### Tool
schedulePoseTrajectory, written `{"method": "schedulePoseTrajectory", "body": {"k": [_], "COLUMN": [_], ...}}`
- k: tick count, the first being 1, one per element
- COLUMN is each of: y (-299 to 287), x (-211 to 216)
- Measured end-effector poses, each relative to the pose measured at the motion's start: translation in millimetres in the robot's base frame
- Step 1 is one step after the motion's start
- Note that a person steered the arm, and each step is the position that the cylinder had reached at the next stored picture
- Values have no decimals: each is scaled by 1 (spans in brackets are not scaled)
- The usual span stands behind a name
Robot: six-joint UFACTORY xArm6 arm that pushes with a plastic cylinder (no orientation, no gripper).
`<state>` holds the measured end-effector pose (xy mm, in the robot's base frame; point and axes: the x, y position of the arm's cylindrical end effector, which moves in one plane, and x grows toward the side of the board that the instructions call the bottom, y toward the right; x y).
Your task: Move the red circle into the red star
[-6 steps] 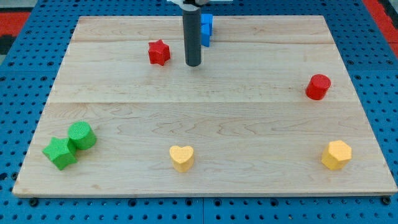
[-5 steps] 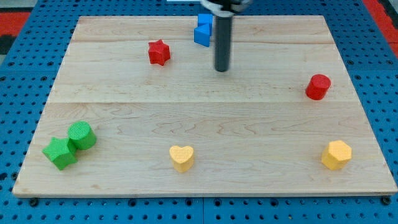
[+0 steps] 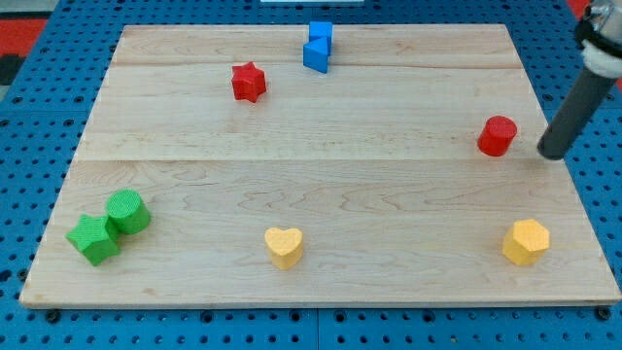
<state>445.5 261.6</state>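
Note:
The red circle (image 3: 498, 135) stands on the wooden board near its right edge. The red star (image 3: 249, 82) lies far off toward the view's upper left. My tip (image 3: 552, 152) is just to the right of the red circle, a short gap apart from it, at the board's right edge. The dark rod rises from it toward the view's upper right corner.
Two blue blocks (image 3: 318, 46) sit together at the top centre. A green circle (image 3: 127, 211) and a green star-like block (image 3: 94, 239) touch at the lower left. A yellow heart (image 3: 284, 246) is at bottom centre, a yellow hexagon (image 3: 526, 241) at bottom right.
My tip has swept from near the blue blocks at top centre across to the right, ending just right of the red circle. No block has moved.

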Motion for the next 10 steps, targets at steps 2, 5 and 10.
{"method": "schedulePoseTrajectory", "body": {"k": [2,5,10], "y": [-74,-176,-289], "x": [-70,-134,-137]}}
